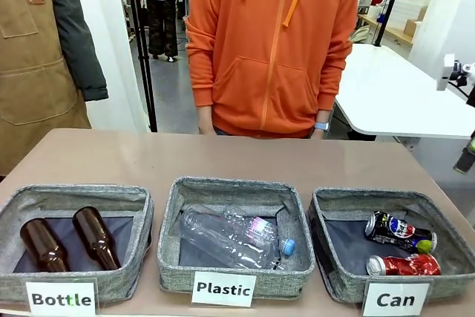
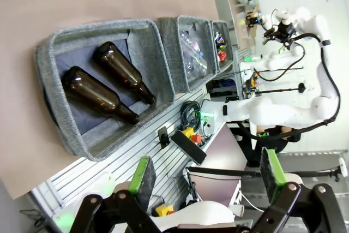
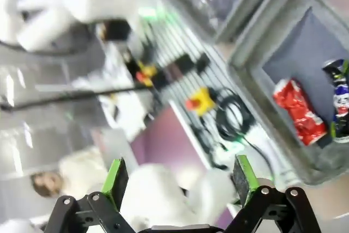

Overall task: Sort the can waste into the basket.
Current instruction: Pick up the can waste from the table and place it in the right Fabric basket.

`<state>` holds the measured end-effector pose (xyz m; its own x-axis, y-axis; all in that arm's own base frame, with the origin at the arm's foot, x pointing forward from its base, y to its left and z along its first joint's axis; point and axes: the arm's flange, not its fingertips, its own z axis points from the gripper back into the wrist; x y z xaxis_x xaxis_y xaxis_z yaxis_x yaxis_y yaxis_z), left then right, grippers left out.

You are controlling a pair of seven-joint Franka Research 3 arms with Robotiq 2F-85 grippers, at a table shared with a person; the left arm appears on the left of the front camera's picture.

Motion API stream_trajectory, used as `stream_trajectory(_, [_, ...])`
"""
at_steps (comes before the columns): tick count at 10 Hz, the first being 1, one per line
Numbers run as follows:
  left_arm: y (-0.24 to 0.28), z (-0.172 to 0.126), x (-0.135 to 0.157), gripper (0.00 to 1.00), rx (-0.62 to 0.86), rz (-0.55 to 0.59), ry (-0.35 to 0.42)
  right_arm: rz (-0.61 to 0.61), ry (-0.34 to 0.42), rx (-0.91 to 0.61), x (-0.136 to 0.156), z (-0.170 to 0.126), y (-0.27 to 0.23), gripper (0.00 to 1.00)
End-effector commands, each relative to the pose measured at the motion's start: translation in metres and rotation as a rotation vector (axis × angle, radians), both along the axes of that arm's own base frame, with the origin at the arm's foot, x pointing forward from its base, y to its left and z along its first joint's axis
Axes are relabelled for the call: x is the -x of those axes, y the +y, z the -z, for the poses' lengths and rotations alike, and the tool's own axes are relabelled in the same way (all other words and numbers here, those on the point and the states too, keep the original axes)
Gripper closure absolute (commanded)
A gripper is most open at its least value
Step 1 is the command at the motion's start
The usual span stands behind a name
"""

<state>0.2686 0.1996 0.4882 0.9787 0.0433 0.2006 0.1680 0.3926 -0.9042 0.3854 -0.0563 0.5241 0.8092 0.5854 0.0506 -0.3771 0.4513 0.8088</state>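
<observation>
Two cans lie inside the grey basket (image 1: 334,276) labelled "Can" at the right of the front view. The black can (image 1: 399,231) with the red-white-blue logo rests at the back, the crushed red can (image 1: 404,265) nearer the label. In the right wrist view the same basket (image 3: 256,85) holds the red can (image 3: 297,111) and the black can (image 3: 340,102) at the frame's right edge. My right gripper (image 3: 182,175) is open and empty, off the table beside the basket. My left gripper (image 2: 210,175) is also open and empty, hanging past the table's near edge.
The middle basket (image 1: 174,220) labelled "Plastic" holds clear plastic bottles (image 1: 234,239). The left basket (image 1: 141,206) labelled "Bottle" holds two brown glass bottles (image 1: 95,237). A person in an orange hoodie (image 1: 271,46) stands at the far side. The far half of the table (image 1: 223,157) is bare.
</observation>
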Motion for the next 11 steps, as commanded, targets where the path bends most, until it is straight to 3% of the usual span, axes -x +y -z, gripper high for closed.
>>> stream_trajectory(1, [0.001, 0.0, 0.001, 0.0, 0.0, 0.011, -0.012, 1.321, 0.046, -0.545, 0.019, -0.006, 0.011, 0.0])
stream_trajectory(3, [0.001, 0.0, 0.001, 0.0, 0.0, 0.011, -0.012, 1.578, -0.026, -0.563, 0.036, -0.003, -0.004, 0.0])
stream_trajectory(5, [0.001, 0.0, 0.001, 0.0, 0.0, 0.011, -0.012, 1.555, 0.033, -0.508, 0.041, 0.003, -0.033, 0.0])
stream_trajectory(6, [0.001, 0.0, 0.001, 0.0, 0.0, 0.011, -0.012, 0.606, 0.152, -0.187, 0.028, -0.004, -0.026, 0.0])
stream_trajectory(11, [0.001, 0.0, 0.001, 0.0, 0.0, 0.011, -0.012, 0.606, 0.152, -0.187, 0.028, -0.004, -0.026, 0.0])
